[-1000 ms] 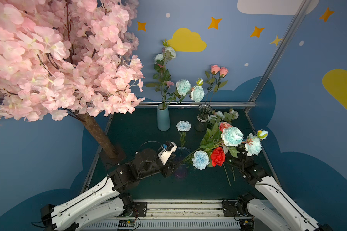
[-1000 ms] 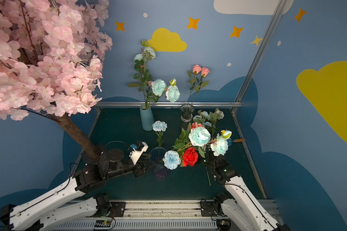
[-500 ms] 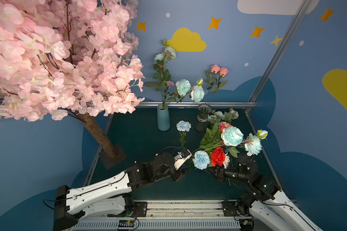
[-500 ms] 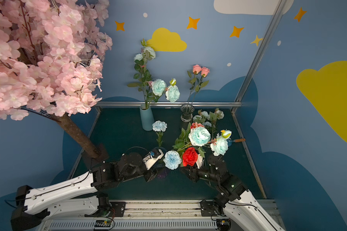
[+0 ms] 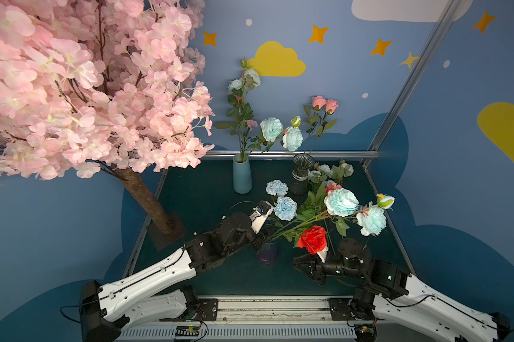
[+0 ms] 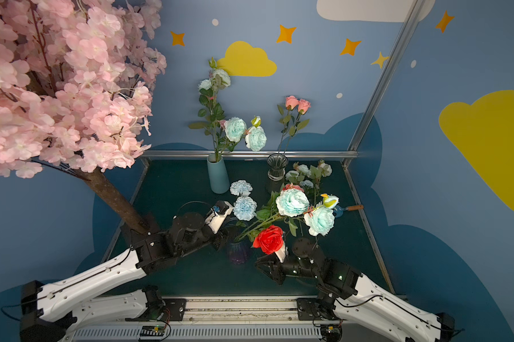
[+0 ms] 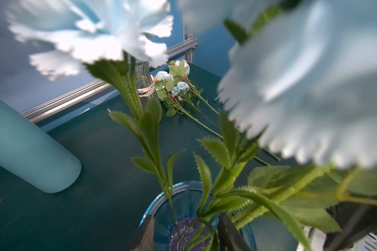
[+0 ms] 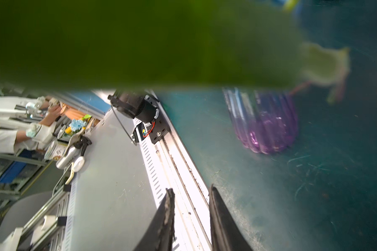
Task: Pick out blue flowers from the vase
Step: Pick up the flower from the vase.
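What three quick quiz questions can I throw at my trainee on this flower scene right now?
1. True or false: the right hand grips a stem.
2. The left hand straddles stems above which? A pale blue vase, B purple vase, C no vase.
3. Where do the loose blue flowers lie?
Key: 1 false, it is open and empty. 2 B. 3 On the table beside the dark glass vase.

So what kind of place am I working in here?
Looks like a staged robot cell in a lab, not a real florist's: painted cloud-and-star walls, a fake blossom tree beside the green tabletop, and in the right wrist view a cluttered workbench beyond the rail.
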Robot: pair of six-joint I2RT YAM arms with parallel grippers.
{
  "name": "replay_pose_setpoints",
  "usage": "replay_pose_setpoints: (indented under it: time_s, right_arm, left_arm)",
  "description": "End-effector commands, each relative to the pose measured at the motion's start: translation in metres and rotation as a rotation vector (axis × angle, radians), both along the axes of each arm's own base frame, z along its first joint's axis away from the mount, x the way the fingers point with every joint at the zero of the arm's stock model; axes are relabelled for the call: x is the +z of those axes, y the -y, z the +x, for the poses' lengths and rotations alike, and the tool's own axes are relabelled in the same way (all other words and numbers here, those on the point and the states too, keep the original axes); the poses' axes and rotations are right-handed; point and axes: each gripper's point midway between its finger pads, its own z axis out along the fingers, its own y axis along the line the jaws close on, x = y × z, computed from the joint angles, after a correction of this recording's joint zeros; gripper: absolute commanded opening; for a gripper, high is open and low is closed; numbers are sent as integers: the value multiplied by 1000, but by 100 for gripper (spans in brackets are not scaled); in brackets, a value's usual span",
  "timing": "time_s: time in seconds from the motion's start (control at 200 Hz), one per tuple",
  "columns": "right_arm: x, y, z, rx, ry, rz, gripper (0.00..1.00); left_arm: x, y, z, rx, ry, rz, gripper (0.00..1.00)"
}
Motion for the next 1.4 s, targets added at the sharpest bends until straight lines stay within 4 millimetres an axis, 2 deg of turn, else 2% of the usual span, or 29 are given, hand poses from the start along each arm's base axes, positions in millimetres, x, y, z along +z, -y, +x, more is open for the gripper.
replay_pose_setpoints:
  time_s: [0.0, 0.115, 0.285, 0.42, 0.606, 0.746, 0.951, 1.176, 1.391]
  right_arm:
    - [27, -9, 5, -30, 103, 85, 26]
    - [37, -11, 6, -56, 145, 137, 26]
    - [40, 6, 28, -194, 204, 107, 29]
    - [45, 20, 45, -284, 251, 69, 31]
    - [37, 33, 65, -351, 218, 37, 31]
    - [27, 38, 77, -379, 148, 38, 31]
    - [17, 39, 82, -378, 106, 36, 31]
    - [11, 42, 82, -377, 89, 38, 31]
    - [8, 41, 81, -368, 78, 43, 31]
  left_arm:
    - [10, 2, 6, 5, 2, -44, 47]
    - [11, 0, 9, 9, -5, -53, 47]
    - [13, -1, 5, -11, -13, -60, 47]
    - [12, -4, -6, -47, -31, -54, 47]
    - [1, -16, -16, -50, -74, -10, 47]
    - [-13, -15, -23, -81, -116, 37, 46]
    - [-26, -6, -21, -116, -148, 87, 42]
    - [-19, 11, -17, -158, -128, 57, 35]
    - [-22, 25, -10, -182, -125, 67, 30]
